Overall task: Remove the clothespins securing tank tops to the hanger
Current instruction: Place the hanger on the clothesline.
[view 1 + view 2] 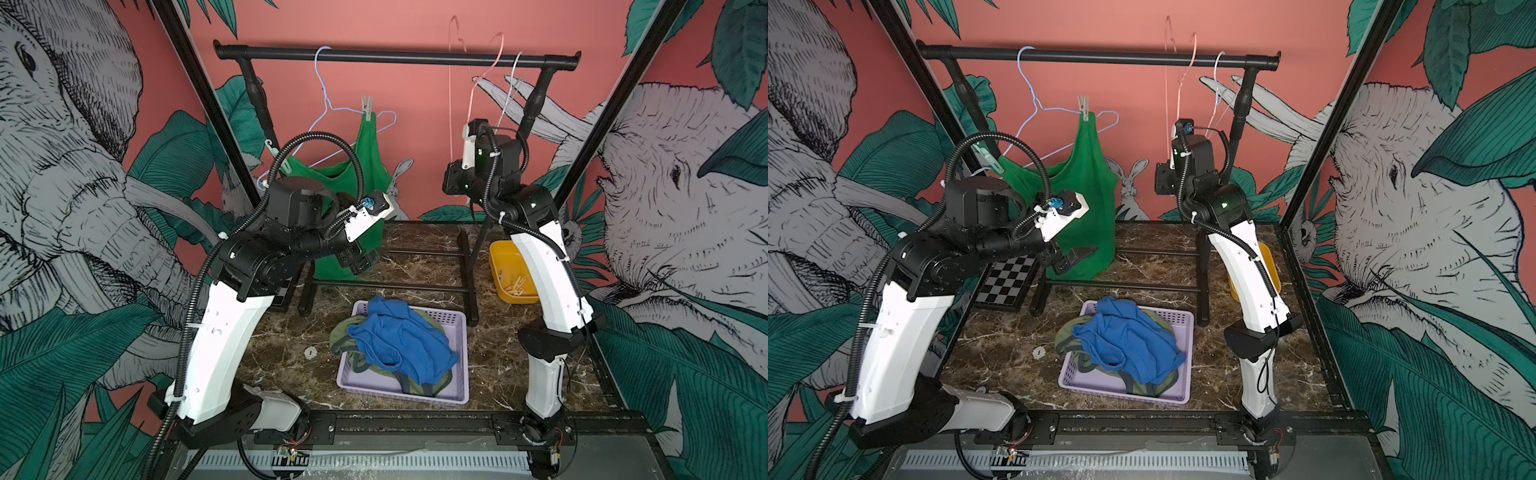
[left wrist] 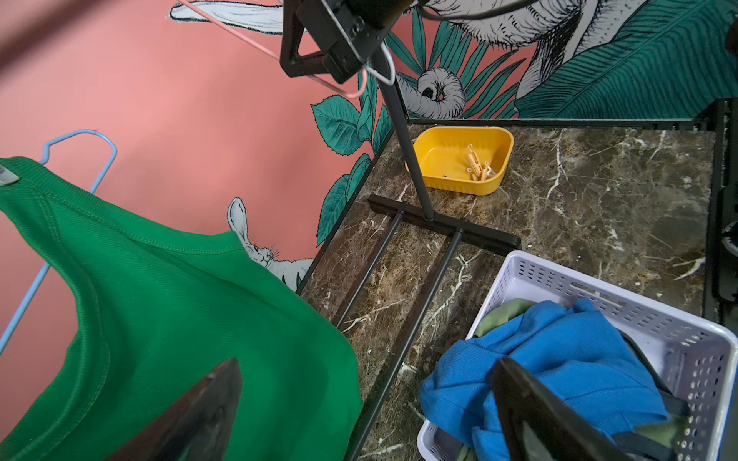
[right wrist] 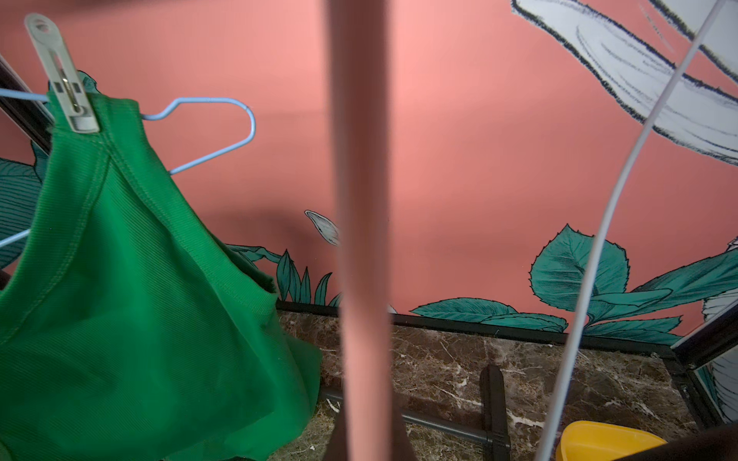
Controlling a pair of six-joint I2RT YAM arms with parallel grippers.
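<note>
A green tank top (image 1: 345, 183) hangs on a blue hanger (image 1: 332, 109) from the black rail. A grey-beige clothespin (image 1: 366, 107) (image 3: 66, 80) clips its right strap, and a mint clothespin (image 1: 277, 157) clips the left one. My left gripper (image 1: 357, 264) (image 2: 369, 411) stands open in front of the top's lower hem, holding nothing. My right gripper (image 1: 449, 183) (image 3: 365, 439) is raised to the right of the top and shut on the bare pink hanger (image 1: 450, 104). The blue tank top (image 1: 399, 336) and the olive one (image 1: 345, 328) lie in the lavender basket (image 1: 453, 320).
A yellow bin (image 1: 500, 253) (image 2: 439, 159) with several loose clothespins stands at the back right, behind my right arm. A bare white hanger (image 1: 513, 83) hangs next to the pink one. The rack's floor bars (image 1: 386, 284) cross the marble table. A checkerboard (image 1: 1009, 278) lies at the left.
</note>
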